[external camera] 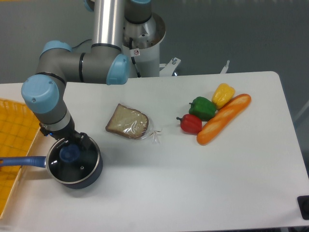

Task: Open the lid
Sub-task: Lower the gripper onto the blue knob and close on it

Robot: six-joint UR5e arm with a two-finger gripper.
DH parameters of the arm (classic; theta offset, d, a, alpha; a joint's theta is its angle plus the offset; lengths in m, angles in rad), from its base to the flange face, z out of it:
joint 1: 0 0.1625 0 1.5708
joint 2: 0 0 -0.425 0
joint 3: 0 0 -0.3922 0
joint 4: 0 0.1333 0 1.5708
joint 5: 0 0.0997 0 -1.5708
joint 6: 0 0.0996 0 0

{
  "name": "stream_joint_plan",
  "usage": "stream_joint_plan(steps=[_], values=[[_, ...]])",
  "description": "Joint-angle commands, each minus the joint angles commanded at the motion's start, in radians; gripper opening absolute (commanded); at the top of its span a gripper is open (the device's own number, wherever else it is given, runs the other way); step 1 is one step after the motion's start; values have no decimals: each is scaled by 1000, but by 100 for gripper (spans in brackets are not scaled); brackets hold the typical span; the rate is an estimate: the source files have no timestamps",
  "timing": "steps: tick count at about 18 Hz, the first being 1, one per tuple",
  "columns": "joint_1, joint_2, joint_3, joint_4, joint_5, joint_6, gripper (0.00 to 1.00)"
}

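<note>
fixed overhead-front view of a white surface (193, 183) w/ one arm. the lid (79, 164), clear glass w/ metal rim, sits flat on the dark blue saucepan (89, 178) at the surface's left-front area; its blue knob (70, 153) is at centre. the pan's long blue handle (21, 161) points left, over the edge of a yellow tray (14, 140) lying at the far left. the tool (69, 141) hangs from the arm's wrist just at the lid's rear-left rim, close to the knob; its tips are dark & merge w/ the pan, so whether they are spread or closed cannot be told, nor whether they touch the knob. right of the pan, apart from it, lies a bread slice in clear wrap (128, 122). further right is a cluster: red pepper (190, 123), green pepper (202, 107), yellow pepper (223, 94) & an orange baguette (224, 118), the baguette lying diagonally against the peppers' right side. arm base (145, 43) stands at the surface's rear edge, centre-left.
</note>
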Motion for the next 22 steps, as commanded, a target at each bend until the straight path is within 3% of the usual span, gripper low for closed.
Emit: stream_joint_plan(steps=[22], values=[[2,-43,46,12,6,-17,100]])
